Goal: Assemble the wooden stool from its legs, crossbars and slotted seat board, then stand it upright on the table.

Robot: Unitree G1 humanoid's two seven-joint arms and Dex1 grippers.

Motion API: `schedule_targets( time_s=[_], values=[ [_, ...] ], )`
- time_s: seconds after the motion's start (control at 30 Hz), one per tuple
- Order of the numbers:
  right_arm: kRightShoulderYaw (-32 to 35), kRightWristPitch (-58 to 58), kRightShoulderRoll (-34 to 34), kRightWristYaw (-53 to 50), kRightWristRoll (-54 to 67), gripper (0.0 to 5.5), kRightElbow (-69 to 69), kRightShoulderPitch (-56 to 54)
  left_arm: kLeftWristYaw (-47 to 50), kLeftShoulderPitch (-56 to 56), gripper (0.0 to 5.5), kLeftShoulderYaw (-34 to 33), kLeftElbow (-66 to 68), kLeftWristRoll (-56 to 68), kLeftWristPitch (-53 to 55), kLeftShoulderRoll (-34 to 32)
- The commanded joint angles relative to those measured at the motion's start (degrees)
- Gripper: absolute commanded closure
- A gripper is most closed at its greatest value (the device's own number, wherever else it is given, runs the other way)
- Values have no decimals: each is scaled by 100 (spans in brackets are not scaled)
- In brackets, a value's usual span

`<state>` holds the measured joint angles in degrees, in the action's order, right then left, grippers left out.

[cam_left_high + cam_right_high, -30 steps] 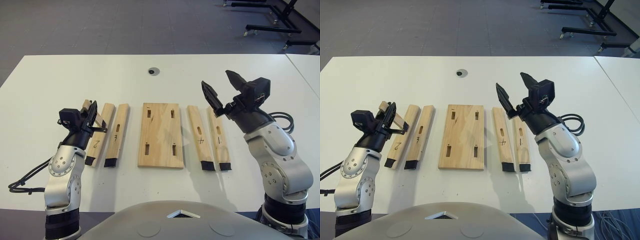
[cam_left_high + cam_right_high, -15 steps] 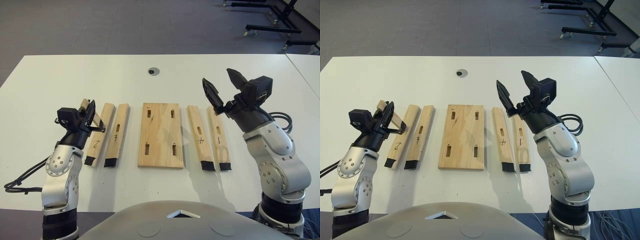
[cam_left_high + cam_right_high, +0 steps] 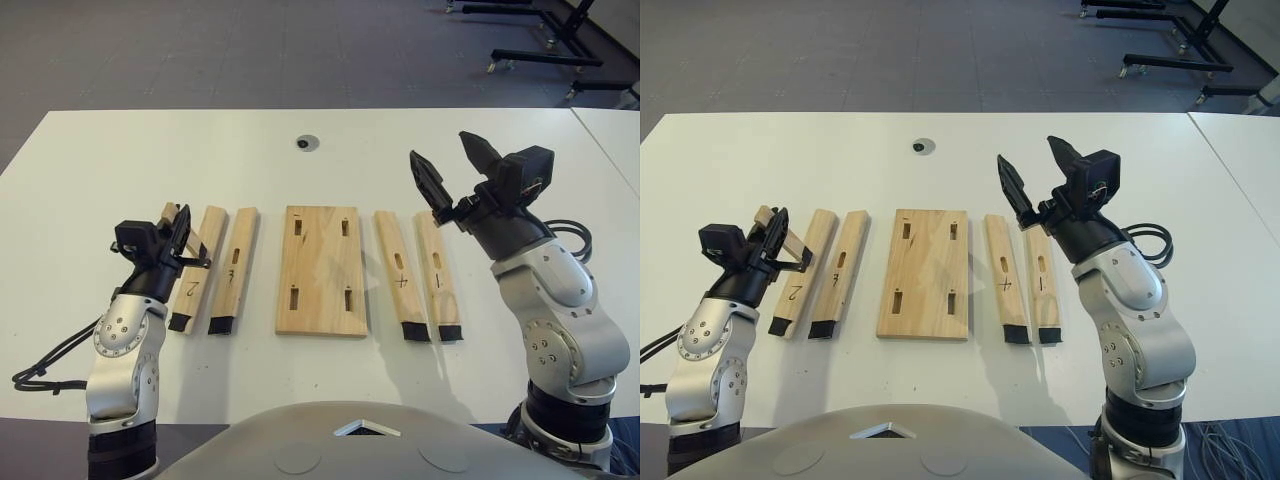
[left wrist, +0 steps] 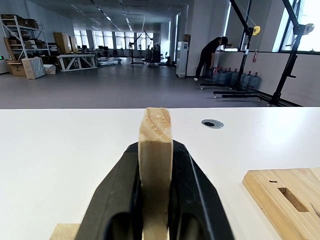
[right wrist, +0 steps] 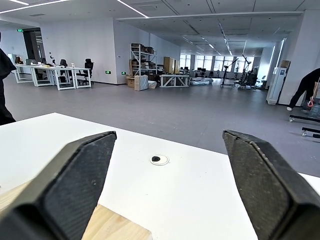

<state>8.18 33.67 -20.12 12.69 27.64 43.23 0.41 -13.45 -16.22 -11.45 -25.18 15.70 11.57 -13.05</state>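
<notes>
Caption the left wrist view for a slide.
Left gripper shut on a wooden crossbar, white table and seat board corner beyond.

A white desk (image 3: pixel 100 170), with a round grommet (image 3: pixel 307 143) set in it ahead of the fingers (image 5: pixel 75 185), stands on grey carpet (image 3: pixel 200 50). A second desk (image 3: pixel 612 125) sits just beside it, to the right of the fingers. Beyond the far edge, also to their right, black wheeled frames (image 3: pixel 540 55) stand on the carpet. Far ahead of the fingers lies an open hall with white walls (image 5: pixel 95 45), ceiling strip lights (image 5: pixel 145 6), shelves (image 5: pixel 142 62) with boxes, white tables (image 5: pixel 55 75), a chair (image 5: pixel 89 65), bright windows (image 5: pixel 210 62), water bottles (image 4: pixel 235 80) and black stands (image 4: pixel 287 55).
</notes>
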Motion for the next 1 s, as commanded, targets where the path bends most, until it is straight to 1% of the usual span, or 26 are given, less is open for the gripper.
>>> schedule_targets(
  time_s=[0.03, 0.23, 0.5, 1.0],
  values=[
    [-44, 97, 35, -64, 62, 160, 96, -29, -9, 33, 511, -68, 34, 50, 169, -70],
    [-7, 139, 120, -146, 161, 160, 116, -56, 10, -8, 511, -91, -13, 62, 226, -60],
    [-45, 142, 89, -205, 196, 160, 128, -26, 136, -134, 511, -129, -179, 86, 168, 55],
    [-148, 92, 78, -236, 140, 160, 116, 23, 149, -76, 511, -115, -154, 66, 93, 56]
  ],
)
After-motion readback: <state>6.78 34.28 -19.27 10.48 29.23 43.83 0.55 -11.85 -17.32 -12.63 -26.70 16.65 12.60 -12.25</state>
